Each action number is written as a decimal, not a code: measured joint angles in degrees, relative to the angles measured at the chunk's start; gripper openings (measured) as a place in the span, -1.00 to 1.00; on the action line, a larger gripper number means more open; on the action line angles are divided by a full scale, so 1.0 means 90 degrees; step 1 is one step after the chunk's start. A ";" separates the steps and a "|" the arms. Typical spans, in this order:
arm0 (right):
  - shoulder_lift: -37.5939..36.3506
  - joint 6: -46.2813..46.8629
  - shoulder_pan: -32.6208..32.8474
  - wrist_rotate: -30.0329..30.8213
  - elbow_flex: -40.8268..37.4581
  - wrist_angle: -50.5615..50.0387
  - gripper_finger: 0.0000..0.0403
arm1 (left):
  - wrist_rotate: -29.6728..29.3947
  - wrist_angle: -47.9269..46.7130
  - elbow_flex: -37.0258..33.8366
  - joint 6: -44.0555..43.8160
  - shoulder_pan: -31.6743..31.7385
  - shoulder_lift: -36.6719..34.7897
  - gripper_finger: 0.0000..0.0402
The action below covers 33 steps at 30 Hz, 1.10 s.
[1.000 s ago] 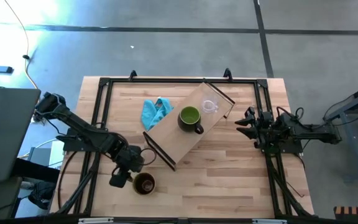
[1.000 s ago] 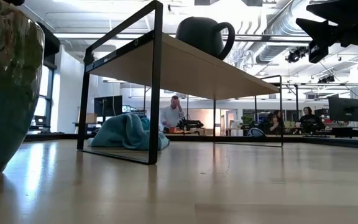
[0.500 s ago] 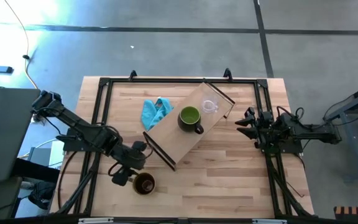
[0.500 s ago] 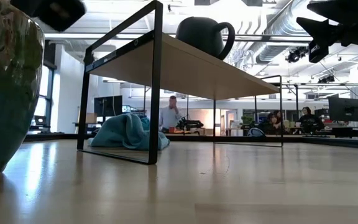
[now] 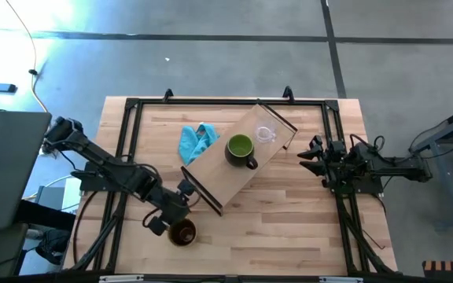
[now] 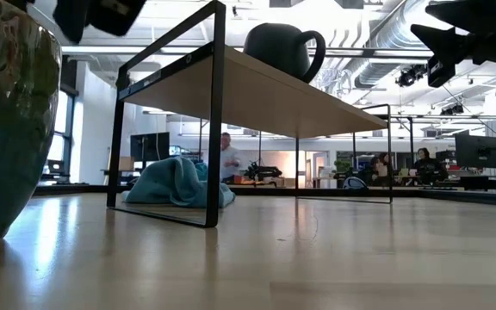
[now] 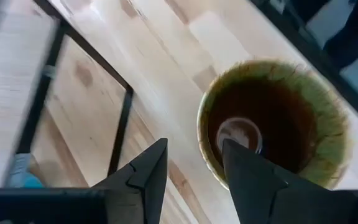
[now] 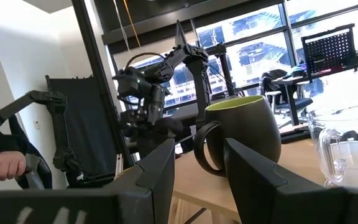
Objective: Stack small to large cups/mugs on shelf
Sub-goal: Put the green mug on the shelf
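The brown mug [image 5: 182, 233] [image 7: 272, 124] stands upright on the table near its front left. My left gripper [image 5: 167, 222] [image 7: 194, 174] hovers open above it, one finger over the mug's inside and one outside the rim. The shelf [image 5: 226, 177] [image 6: 265, 90] stands slantwise on its black end frames mid-table. On its board stand the green mug [image 5: 241, 149] [image 8: 241, 134] and the clear glass cup [image 5: 266, 135] [image 8: 344, 149]. My right gripper [image 5: 309, 157] [image 8: 201, 168] waits open at the table's right.
A blue cloth [image 5: 195, 141] [image 6: 175, 182] lies on the table behind the shelf's left end. Black rails [image 5: 124, 141] run along the table's edges. Bare tabletop [image 5: 289, 228] lies in front of the shelf. People sit in the room beyond the table.
My left gripper has risen a little, rolled about its own axis and shifted from the brown mug's left side toward the mug, coming over its rim. The mug has stayed where it was.
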 joint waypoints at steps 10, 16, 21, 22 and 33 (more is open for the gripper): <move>0.0002 0.0015 0.0000 0.0000 0.0000 -0.0086 -0.35 | 0.0053 0.0126 -0.0002 0.0157 -0.0005 0.0607 -0.29; -0.0001 -0.0028 0.0000 0.0002 0.0000 -0.0181 -0.35 | 0.0052 0.0113 -0.0002 0.0010 -0.0005 0.0608 -0.29; -0.0001 -0.0049 0.0000 0.0002 0.0000 -0.0251 -0.35 | 0.0093 0.0067 -0.0002 -0.0158 -0.0005 0.0608 -0.29; -0.0001 -0.0049 0.0000 0.0002 0.0000 -0.0268 -0.35 | 0.0125 0.0051 -0.0002 -0.0195 -0.0005 0.0608 -0.29; -0.0001 -0.0119 0.0000 0.0002 0.0000 -0.0270 -0.35 | 0.0419 -0.0141 -0.0002 -0.0759 -0.0005 0.0607 -0.29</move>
